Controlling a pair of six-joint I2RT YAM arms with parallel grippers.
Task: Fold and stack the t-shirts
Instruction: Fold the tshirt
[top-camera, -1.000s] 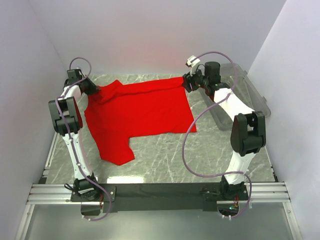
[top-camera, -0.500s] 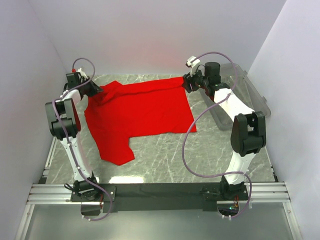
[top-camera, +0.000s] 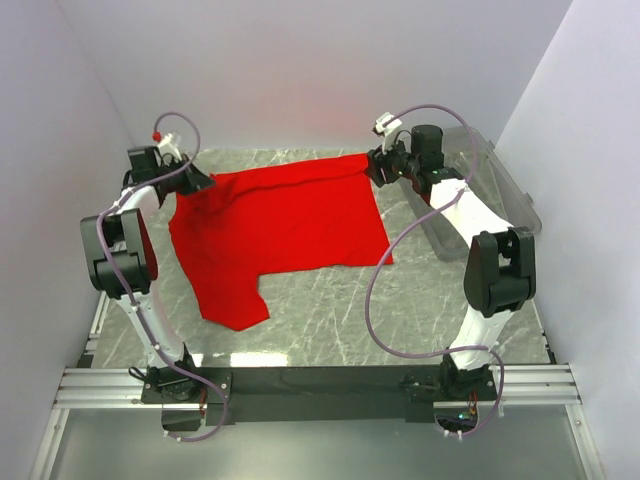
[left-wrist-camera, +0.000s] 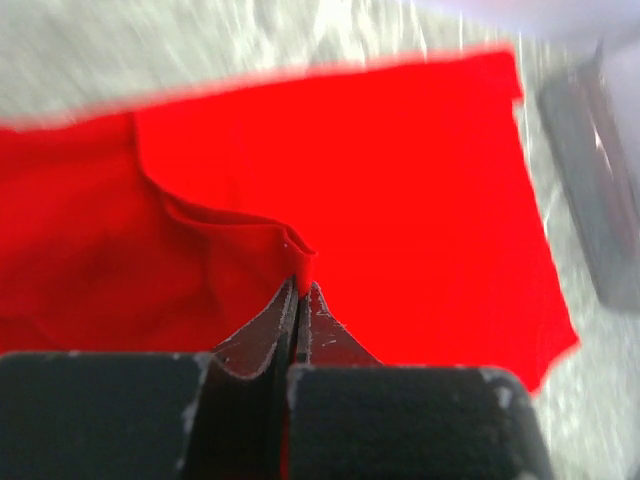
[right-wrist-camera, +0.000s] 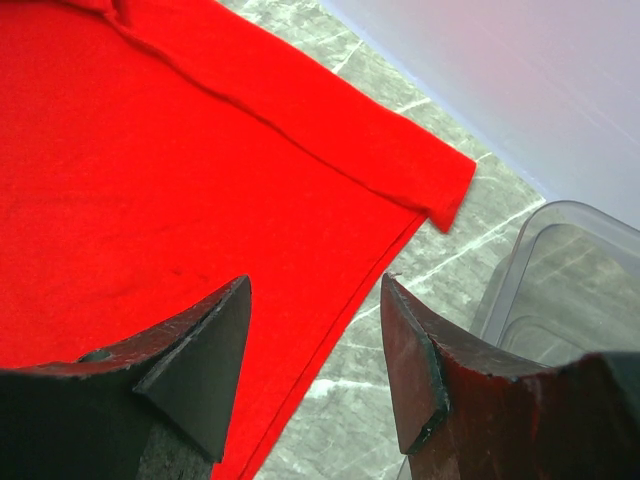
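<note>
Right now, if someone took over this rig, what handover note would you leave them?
Left gripper: shut, pinching a raised ridge of the red t-shirt at its far left edge.
Right gripper: open, holding nothing, over the shirt's right edge near its far corner, beside the clear plastic bin.
Shirt: spread mostly flat on the marble table.
Done: left grasp; shirt's far side folded over in a long strip.
Left: right grasp, remaining folds, stack.
</note>
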